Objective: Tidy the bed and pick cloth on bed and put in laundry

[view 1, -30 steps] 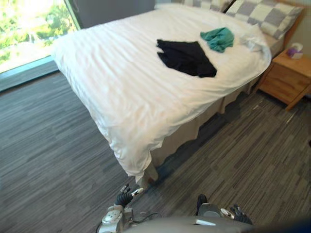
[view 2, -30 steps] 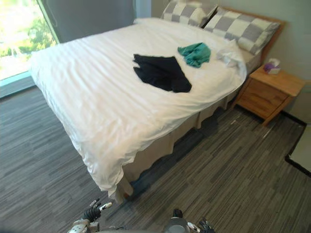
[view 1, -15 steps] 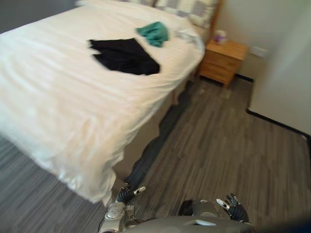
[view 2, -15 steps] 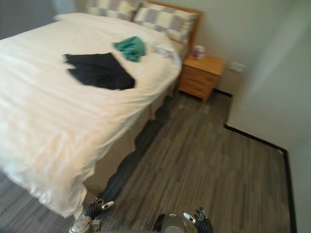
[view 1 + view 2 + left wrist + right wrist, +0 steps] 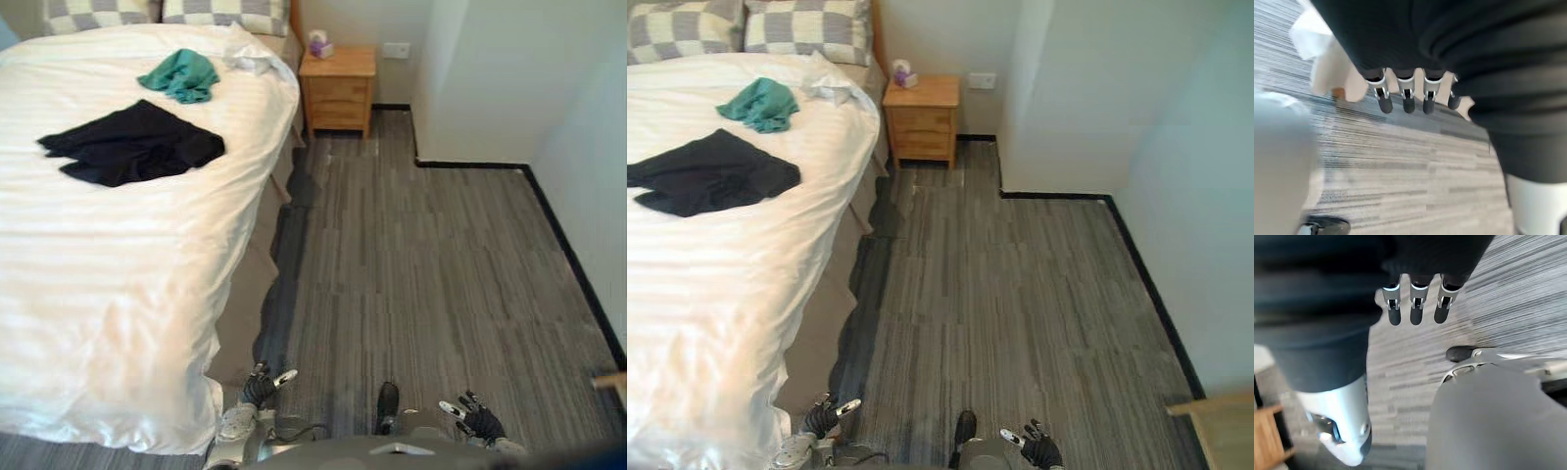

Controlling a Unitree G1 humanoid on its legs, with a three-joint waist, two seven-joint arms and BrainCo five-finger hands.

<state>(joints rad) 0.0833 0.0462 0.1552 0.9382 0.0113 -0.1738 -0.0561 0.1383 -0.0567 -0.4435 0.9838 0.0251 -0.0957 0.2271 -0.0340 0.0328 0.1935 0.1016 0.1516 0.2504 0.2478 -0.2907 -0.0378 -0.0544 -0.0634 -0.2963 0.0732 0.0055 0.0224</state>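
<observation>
A black cloth (image 5: pixel 132 147) lies spread on the white bed (image 5: pixel 88 274), with a teal cloth (image 5: pixel 181 75) crumpled behind it near the pillows. A small white cloth (image 5: pixel 250 61) sits at the bed's far right corner. My left hand (image 5: pixel 263 384) hangs low beside the bed's near corner, and its fingers (image 5: pixel 1405 93) are straight and hold nothing. My right hand (image 5: pixel 475 419) hangs over the carpet, its fingers (image 5: pixel 1418 303) likewise straight and empty. Both hands are far from the cloths.
Two checked pillows (image 5: pixel 803 29) lean at the headboard. A wooden nightstand (image 5: pixel 338 88) with a small purple and white object (image 5: pixel 318 44) stands beside the bed. A white wall corner (image 5: pixel 460 88) juts out at right. Grey striped carpet (image 5: pixel 421 264) runs between bed and wall.
The camera has swung to the right: the bed has slid to the picture's left and the wall and open carpet have come into view. The cloths lie as before; both hands stay low.
</observation>
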